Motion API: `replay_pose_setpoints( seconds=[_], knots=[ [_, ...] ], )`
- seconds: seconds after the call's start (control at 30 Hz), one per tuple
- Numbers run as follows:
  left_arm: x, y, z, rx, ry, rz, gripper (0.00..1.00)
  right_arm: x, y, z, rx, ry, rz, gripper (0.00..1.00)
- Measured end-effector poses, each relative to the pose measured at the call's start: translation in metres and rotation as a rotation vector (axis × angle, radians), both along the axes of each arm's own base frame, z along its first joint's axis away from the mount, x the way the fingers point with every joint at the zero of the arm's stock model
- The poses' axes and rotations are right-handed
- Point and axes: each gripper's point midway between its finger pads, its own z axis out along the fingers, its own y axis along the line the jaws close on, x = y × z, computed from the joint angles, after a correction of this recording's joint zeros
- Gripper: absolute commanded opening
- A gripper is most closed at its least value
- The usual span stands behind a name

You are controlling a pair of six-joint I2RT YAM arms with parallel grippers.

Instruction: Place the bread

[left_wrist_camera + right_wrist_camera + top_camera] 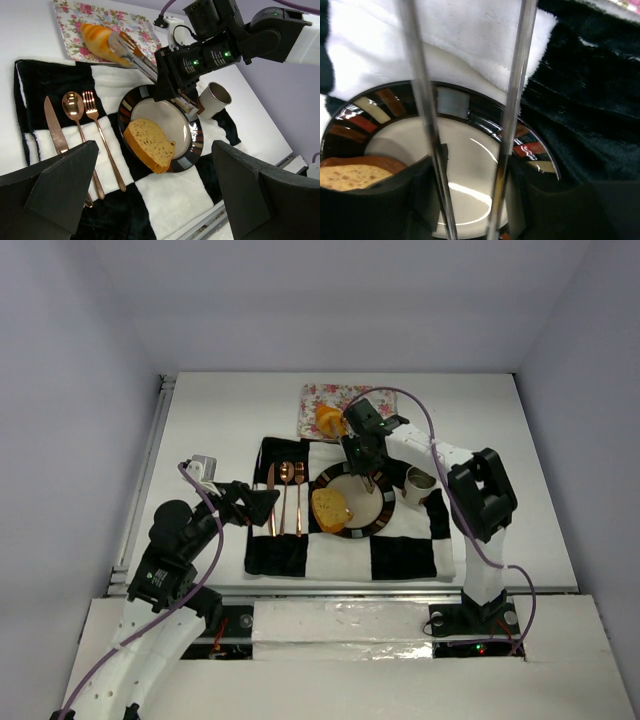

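The bread is in two pieces. A tan slice (330, 508) (149, 144) (350, 176) lies on the striped-rim plate (383, 512) (198, 145) (454, 102). A glossy orange roll (327, 421) (99, 40) is over the floral tray (345, 397) (75, 15). My right gripper (360, 453) (179, 94) (470, 200) hangs above the plate, shut on metal tongs (136, 56) (516, 100). The tong tips sit on either side of the roll. I cannot tell whether the roll is lifted. My left gripper (262, 505) (155, 200) hovers open and empty at the mat's left side.
A black-and-white checkered mat (400, 558) (170, 195) lies under the plate. A copper knife (52, 127), spoon (74, 107) and fork (95, 120) lie left of the plate. A cup (419, 483) (216, 97) stands to its right. Grey walls enclose the table.
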Motion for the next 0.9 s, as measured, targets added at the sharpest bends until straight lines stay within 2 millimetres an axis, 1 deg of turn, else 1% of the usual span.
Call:
replay_pose_setpoints(
  seconds=[0.07, 0.1, 0.2, 0.3, 0.4, 0.5, 0.57, 0.6, 0.67, 0.73, 0.9],
  knots=[
    [0.000, 0.000, 0.000, 0.000, 0.000, 0.000, 0.99, 0.000, -0.001, -0.002, -0.002, 0.007, 0.003, 0.27],
    [0.000, 0.000, 0.000, 0.000, 0.000, 0.000, 0.99, 0.000, -0.001, -0.002, 0.001, 0.008, 0.002, 0.25],
    [0.000, 0.000, 0.000, 0.000, 0.000, 0.000, 0.99, 0.002, -0.002, 0.002, 0.012, -0.004, -0.008, 0.23],
    [0.000, 0.000, 0.000, 0.000, 0.000, 0.000, 0.99, -0.003, -0.007, 0.016, 0.028, -0.030, -0.024, 0.21],
    [0.000, 0.000, 0.000, 0.000, 0.000, 0.000, 0.98, -0.015, -0.014, 0.046, 0.070, -0.076, -0.043, 0.19],
    [0.000, 0.000, 0.000, 0.000, 0.000, 0.001, 0.98, -0.027, -0.019, 0.087, 0.147, -0.156, -0.064, 0.19],
    [0.000, 0.000, 0.000, 0.000, 0.000, 0.003, 0.98, -0.038, -0.022, 0.110, 0.213, -0.212, -0.076, 0.20],
    [0.000, 0.000, 0.000, 0.001, 0.001, 0.003, 0.98, -0.046, -0.025, 0.118, 0.240, -0.231, -0.081, 0.20],
    [0.001, 0.001, 0.000, 0.001, 0.001, 0.005, 0.98, -0.066, -0.028, 0.122, 0.284, -0.248, -0.097, 0.20],
    [0.001, 0.001, -0.001, 0.001, 0.002, 0.005, 0.98, -0.095, -0.032, 0.113, 0.302, -0.227, -0.106, 0.20],
    [0.001, 0.000, -0.001, 0.002, 0.004, 0.005, 0.98, -0.176, -0.027, 0.075, 0.340, -0.115, -0.091, 0.21]
  ],
)
